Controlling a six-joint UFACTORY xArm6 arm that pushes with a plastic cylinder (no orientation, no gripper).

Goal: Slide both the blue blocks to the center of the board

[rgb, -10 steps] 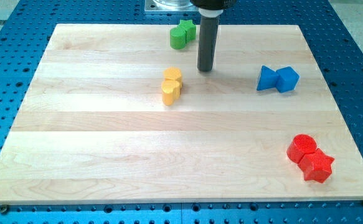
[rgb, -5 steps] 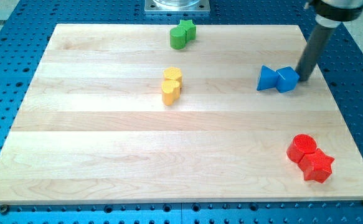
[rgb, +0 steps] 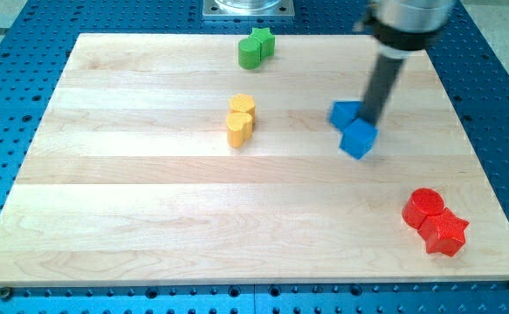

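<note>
Two blue blocks touch each other right of the board's middle: a blue cube (rgb: pixel 358 139) and, up and left of it, a second blue block (rgb: pixel 344 114) whose shape is partly hidden. My tip (rgb: pixel 373 122) stands against them on their right side, touching the cube's upper right edge. The dark rod rises from there toward the view's top right.
Two yellow blocks (rgb: pixel 241 119) sit stacked close together left of the blue ones. Two green blocks (rgb: pixel 255 47) lie near the board's top edge. A red cylinder (rgb: pixel 424 208) and a red star (rgb: pixel 447 233) lie at the bottom right. The wooden board (rgb: pixel 149 201) rests on a blue perforated table.
My tip went from the board's top middle to the right of the blue blocks, then pushed them left. The cube has swung down below the other blue block.
</note>
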